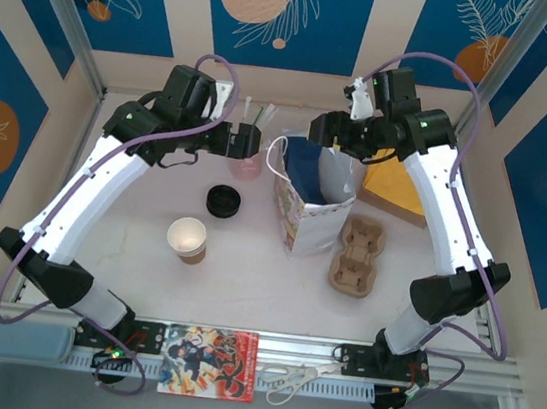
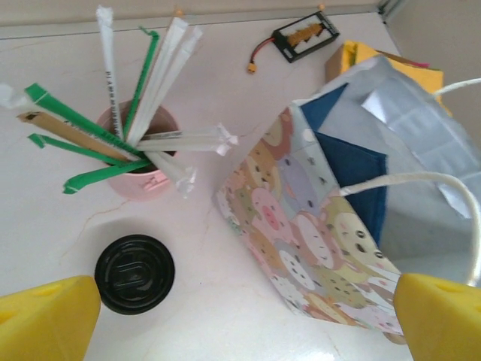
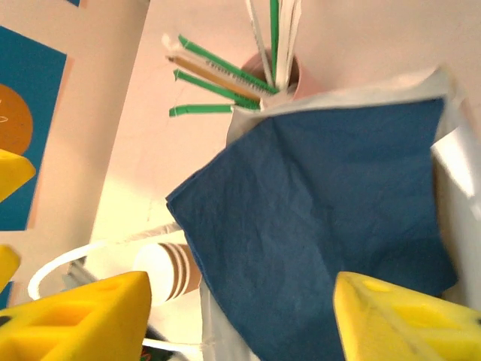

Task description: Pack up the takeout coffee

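Napkin step looked done: right gripper point(image 3: 242, 280) hung released over blue napkin point(image 3: 323, 188) in gift bag point(image 1: 300, 220); left gripper point(image 2: 246, 301) splayed, empty. Next likely needed: grab the paper coffee cup point(image 1: 188, 239), centre-left of top view.

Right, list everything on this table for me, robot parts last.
paper cup: one, kraft brown, pale inside, upright on the table, left of centre
lid: one, black, flat, just beyond the paper cup
straw cup: one, pink, holds white and green wrapped straws, far side
gift bag: one, pastel animal print, standing open at centre
napkin: one, dark blue, in the gift bag's mouth
cup carrier: one, brown pulp, right of the gift bag
packet: one, yellow, beyond the cup carrier
scissors: one pair, pale handles, near edge
booklet: one, colourful, near edge
left fingers: two, yellow, apart
right fingers: two, yellow, apart, over the napkin
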